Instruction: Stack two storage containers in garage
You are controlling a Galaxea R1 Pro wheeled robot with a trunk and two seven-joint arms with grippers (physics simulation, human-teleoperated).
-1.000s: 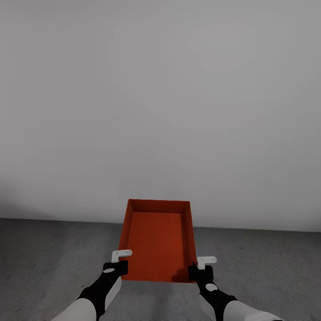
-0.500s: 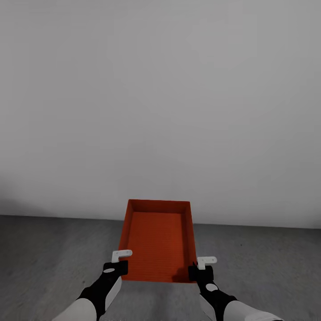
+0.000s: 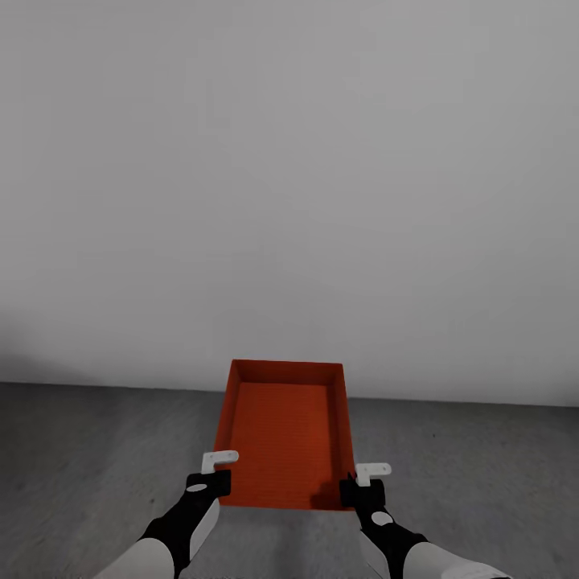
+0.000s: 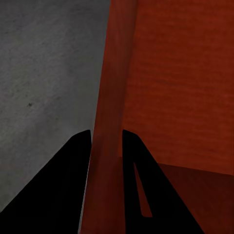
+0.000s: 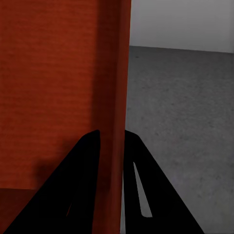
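Facing a plain white wall (image 3: 289, 161) that rises beyond both grippers, the robot stands over the dark grey concrete-like floor (image 3: 80, 450), which spreads below and to either side of them. The orange-red storage container (image 3: 281, 434) hangs between the grippers, above the floor. The left gripper (image 3: 211, 474) clamps its left wall, the right gripper (image 3: 363, 480) its right wall, one finger inside and one outside.

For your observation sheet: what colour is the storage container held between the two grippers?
Orange-red all over, the storage container shows best in the head view.
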